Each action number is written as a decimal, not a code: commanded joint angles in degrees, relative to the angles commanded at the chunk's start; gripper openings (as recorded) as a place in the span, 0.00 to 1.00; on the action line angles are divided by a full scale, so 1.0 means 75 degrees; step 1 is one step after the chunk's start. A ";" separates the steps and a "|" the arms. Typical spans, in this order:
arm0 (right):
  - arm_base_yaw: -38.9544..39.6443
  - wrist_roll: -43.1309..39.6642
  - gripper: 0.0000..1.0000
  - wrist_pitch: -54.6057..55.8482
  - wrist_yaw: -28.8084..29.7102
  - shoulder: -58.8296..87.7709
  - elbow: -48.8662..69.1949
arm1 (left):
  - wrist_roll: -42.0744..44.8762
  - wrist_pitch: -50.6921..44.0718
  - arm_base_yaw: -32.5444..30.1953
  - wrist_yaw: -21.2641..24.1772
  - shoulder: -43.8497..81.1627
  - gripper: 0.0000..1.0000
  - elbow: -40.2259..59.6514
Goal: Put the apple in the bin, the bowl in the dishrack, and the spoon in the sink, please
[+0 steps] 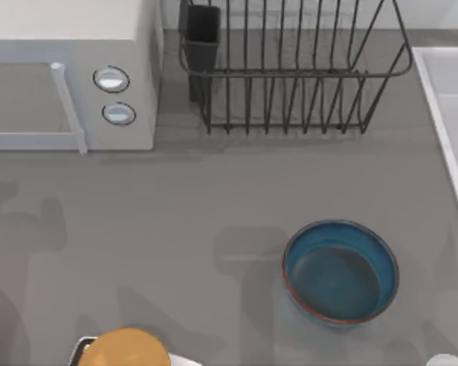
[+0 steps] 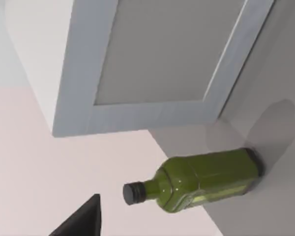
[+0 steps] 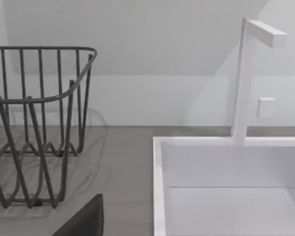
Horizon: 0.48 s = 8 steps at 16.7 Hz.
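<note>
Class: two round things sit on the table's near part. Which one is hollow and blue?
The bowl, right of centre: open, blue, reddish-rimmed. The orange-yellow thing is solid-looking and domed.

Blue bowl (image 1: 340, 272), dark dishrack (image 1: 294, 72), green bottle (image 2: 201, 179)

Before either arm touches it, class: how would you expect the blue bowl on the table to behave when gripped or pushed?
The bowl sits upright on the grey table, wide and low, so it would probably slide rather than tip. Its glossy surface suggests a slippery, rigid body. The thin reddish-brown rim looks like the likeliest place to pinch.
</note>
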 joint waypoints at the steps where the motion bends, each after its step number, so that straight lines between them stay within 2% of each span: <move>1: 0.0000 0.0000 1.00 0.0000 0.0000 0.0000 0.0000 | -0.1191 0.0341 -0.0042 0.0120 -0.0482 1.00 -0.0382; 5: 0.0000 0.0000 1.00 0.0000 0.0000 0.0000 0.0000 | -0.5327 0.1556 -0.0254 0.0467 -0.2293 1.00 -0.1895; 8: 0.0000 0.0000 1.00 0.0000 0.0000 0.0000 0.0000 | -0.7641 0.2303 -0.0436 0.0607 -0.3484 1.00 -0.2920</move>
